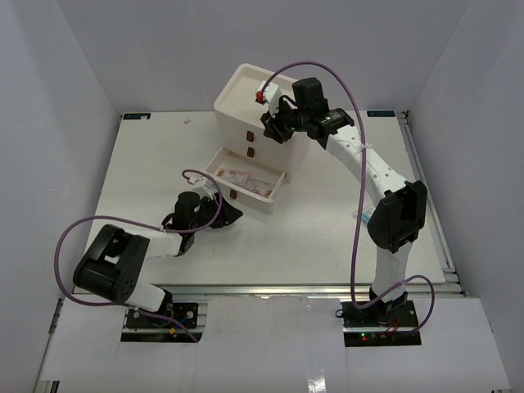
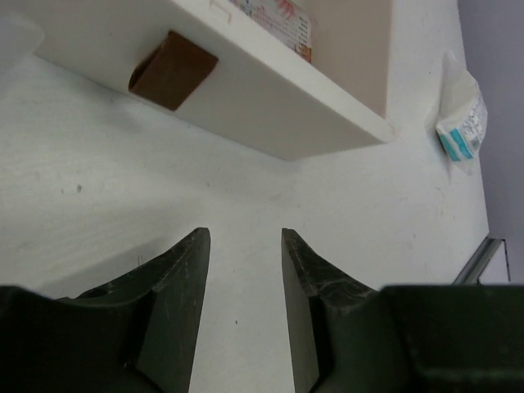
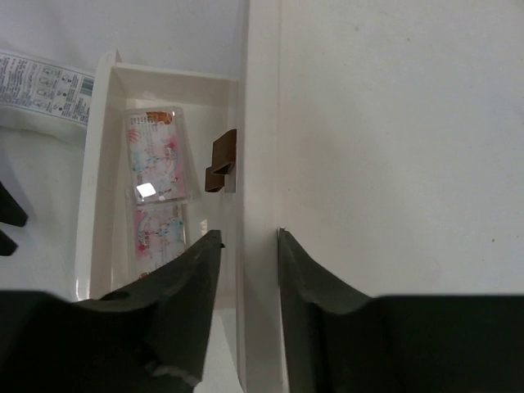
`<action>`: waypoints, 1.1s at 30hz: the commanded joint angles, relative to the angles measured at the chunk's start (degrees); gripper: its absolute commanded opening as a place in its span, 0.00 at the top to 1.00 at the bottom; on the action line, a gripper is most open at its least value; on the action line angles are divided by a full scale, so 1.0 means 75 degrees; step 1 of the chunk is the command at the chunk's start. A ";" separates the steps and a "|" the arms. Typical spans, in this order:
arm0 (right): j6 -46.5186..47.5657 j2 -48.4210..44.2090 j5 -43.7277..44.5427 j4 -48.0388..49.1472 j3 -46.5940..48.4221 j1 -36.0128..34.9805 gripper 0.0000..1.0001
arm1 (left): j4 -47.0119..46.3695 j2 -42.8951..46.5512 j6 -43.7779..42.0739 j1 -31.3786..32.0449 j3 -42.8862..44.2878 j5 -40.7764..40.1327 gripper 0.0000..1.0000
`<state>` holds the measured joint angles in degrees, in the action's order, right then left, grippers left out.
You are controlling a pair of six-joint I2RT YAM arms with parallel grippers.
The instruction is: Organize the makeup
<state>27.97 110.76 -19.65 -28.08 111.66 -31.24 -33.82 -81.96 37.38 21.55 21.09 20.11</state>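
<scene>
The cream box stands at the back middle with its bottom drawer pulled out. Pink-red printed sachets lie flat in that drawer; they also show in the right wrist view and at the top of the left wrist view. My left gripper is open and empty, low over the table just before the drawer's front and its brown handle. My right gripper is open over the box's top front edge, one finger on each side. A white-blue tube lies on the table to the right.
The white-blue tube also shows in the left wrist view, beyond the open drawer. The two upper drawers, with brown handles, are closed. White walls enclose the table on three sides. A metal rail runs along the table's right edge.
</scene>
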 commanded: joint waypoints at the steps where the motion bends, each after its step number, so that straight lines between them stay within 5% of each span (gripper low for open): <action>1: 0.0016 -0.0049 -0.0167 0.0223 0.0323 -0.0029 0.70 | -0.0196 -0.0863 -0.0613 0.0200 0.0990 -0.0624 0.50; 9: 0.0056 -0.0062 -0.0297 0.0079 0.0232 -0.0028 0.82 | 0.0159 -0.2339 -0.1130 0.0404 0.2560 -0.1728 0.49; 33: -0.0170 0.0289 -0.0834 -0.0242 0.0289 -0.0018 0.84 | -0.0184 -0.4295 -0.0922 0.0489 0.5242 -0.2554 0.47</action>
<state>28.44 111.50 -22.52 -27.66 112.38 -30.33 -33.16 -113.80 29.28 25.10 56.79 2.70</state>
